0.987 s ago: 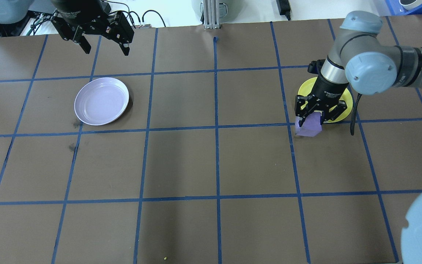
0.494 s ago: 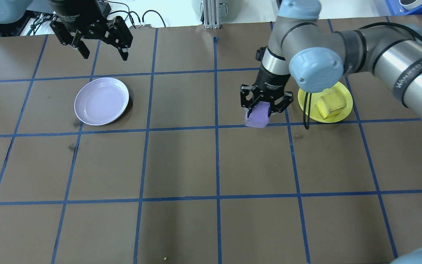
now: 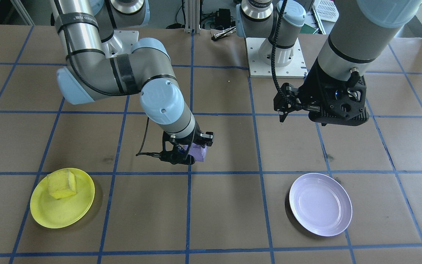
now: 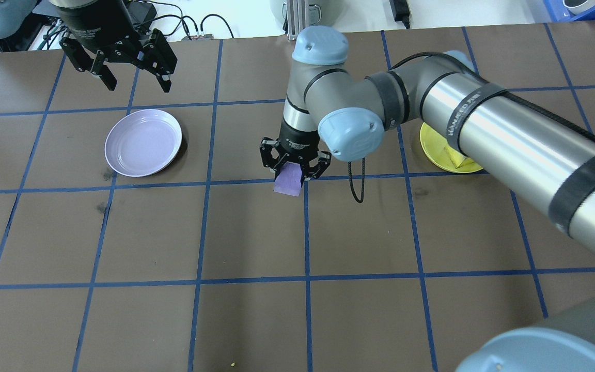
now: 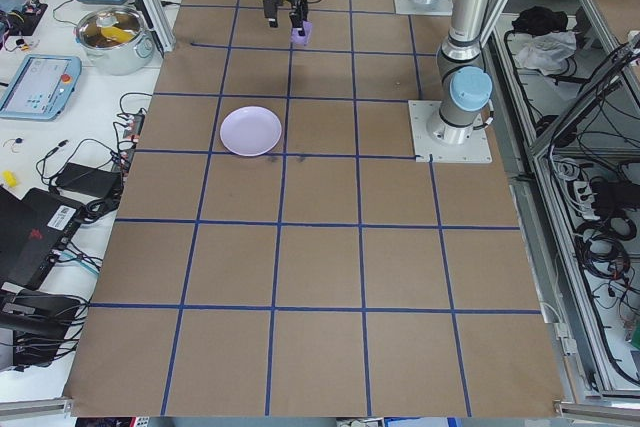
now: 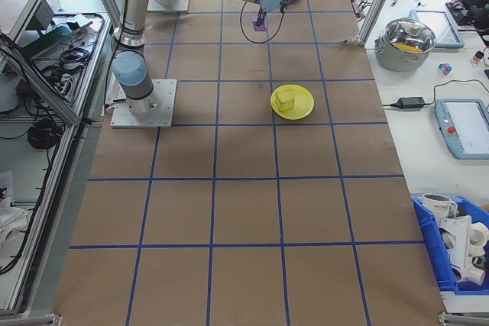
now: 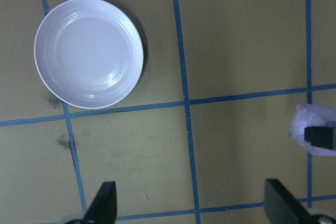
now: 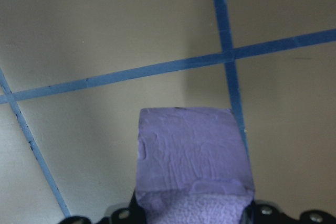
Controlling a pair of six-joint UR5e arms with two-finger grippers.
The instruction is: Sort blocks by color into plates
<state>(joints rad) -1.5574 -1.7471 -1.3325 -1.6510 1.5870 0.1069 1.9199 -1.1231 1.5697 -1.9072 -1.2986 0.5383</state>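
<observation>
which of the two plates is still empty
The lavender plate, bare inside. The yellow plate already holds the yellow block; the purple block is in the right gripper.

Rough, foam-like purple block; glossy smooth plastic lavender plate; matt brown paper table cover.

table: brown, blue tape grid | white bench: cables, pot, tablets | blue bin
</observation>
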